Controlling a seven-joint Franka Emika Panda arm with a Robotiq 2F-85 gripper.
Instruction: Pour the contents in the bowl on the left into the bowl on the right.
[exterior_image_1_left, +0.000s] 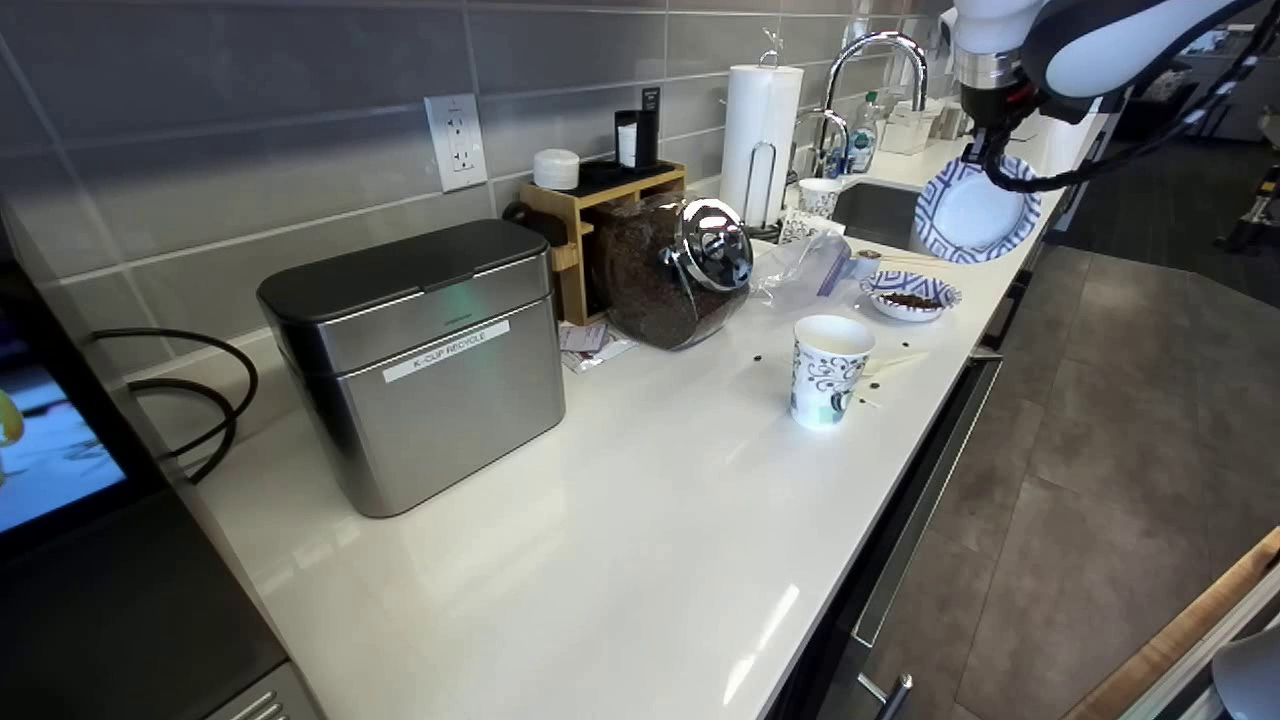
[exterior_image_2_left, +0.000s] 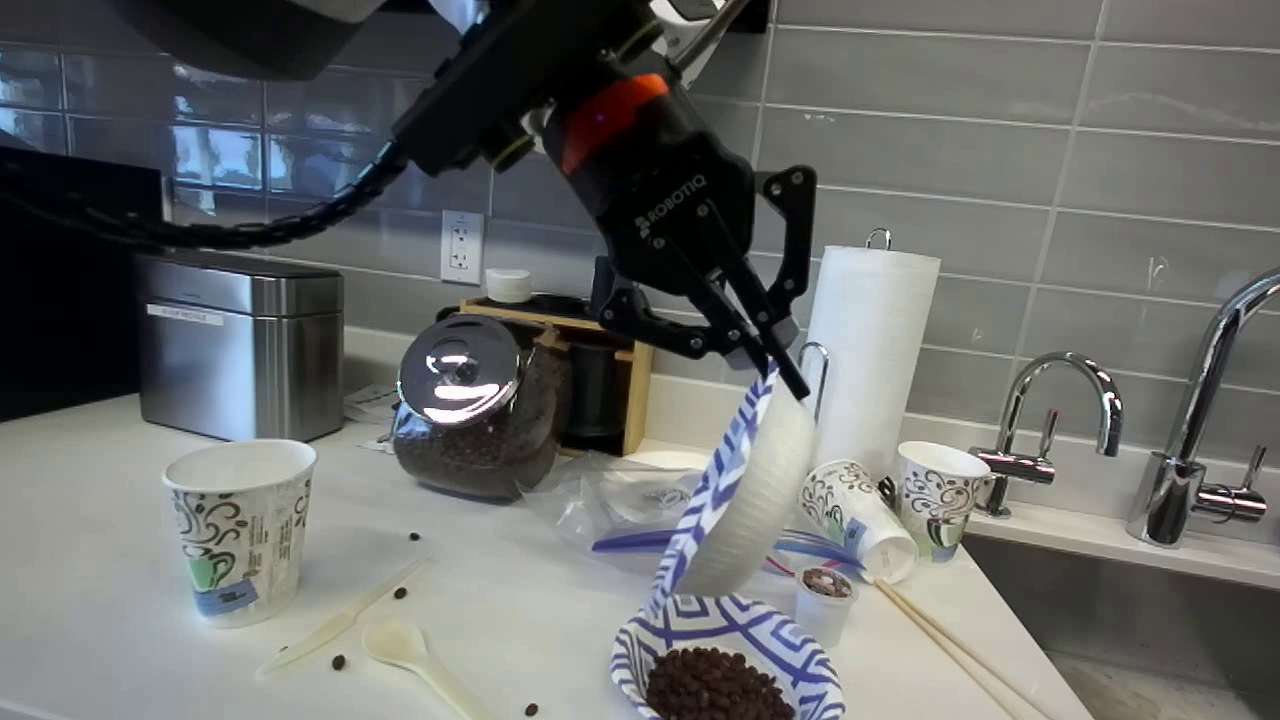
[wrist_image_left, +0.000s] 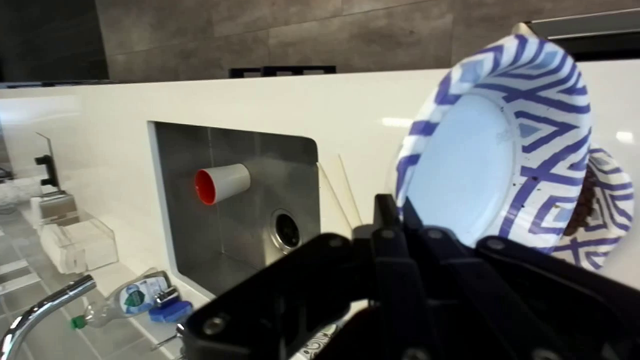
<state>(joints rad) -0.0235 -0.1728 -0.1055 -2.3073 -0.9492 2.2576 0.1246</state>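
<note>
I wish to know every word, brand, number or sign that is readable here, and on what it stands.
"K-CUP RECYCLE": on the metal bin, white label.
"ROBOTIQ": on the black housing above the jaws.
Too small or blurred to read: the mark above that white label; the green-capped bottle's label; any print on the cups' blue patches.
</note>
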